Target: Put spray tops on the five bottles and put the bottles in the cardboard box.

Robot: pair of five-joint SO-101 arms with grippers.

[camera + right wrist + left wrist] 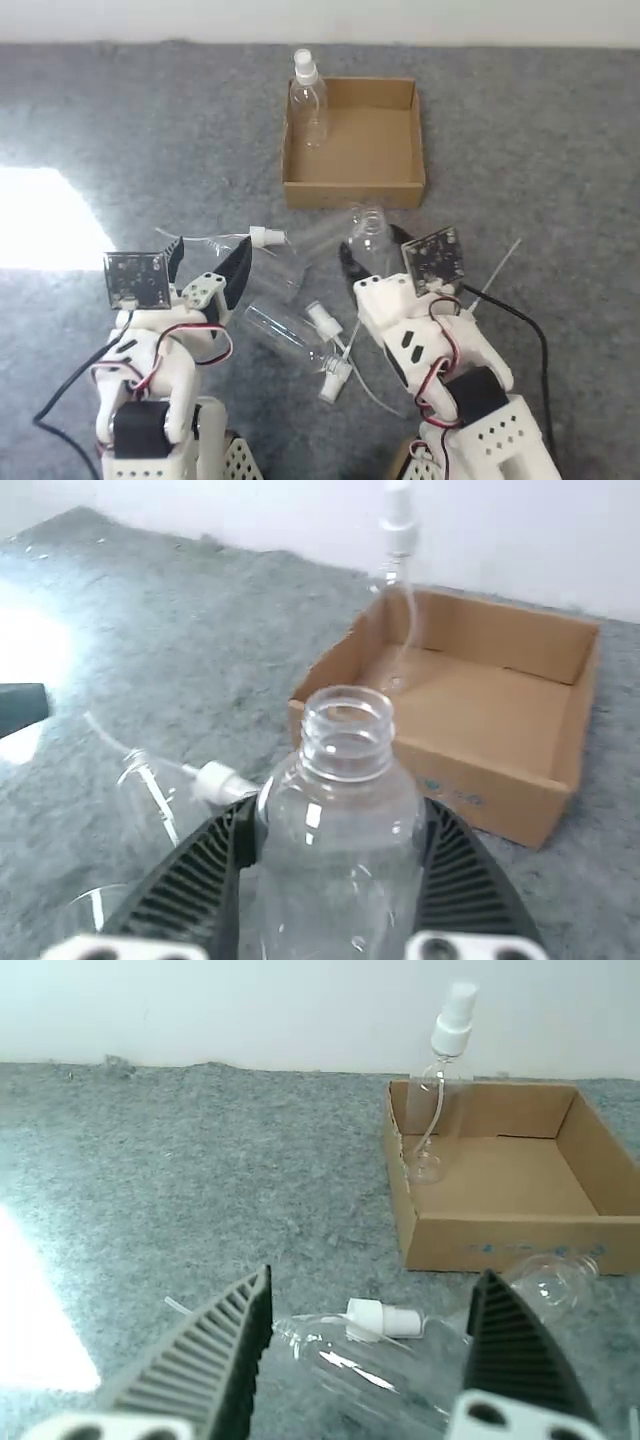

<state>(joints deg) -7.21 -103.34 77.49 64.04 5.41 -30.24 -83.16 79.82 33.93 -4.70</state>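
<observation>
Grey surface (120, 110): right fingers (200, 880) clamp an upright uncapped bottle (345, 780); left fingers (215, 1350) gape wide, a loose spray top (385, 1318) just beyond them. High view adds two more spray tops (335, 380) between the arms.

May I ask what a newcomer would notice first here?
The right gripper grips a topless clear bottle near the cardboard box. A capped bottle stands in the box's far left corner. The left gripper hangs open by a loose spray top.
</observation>
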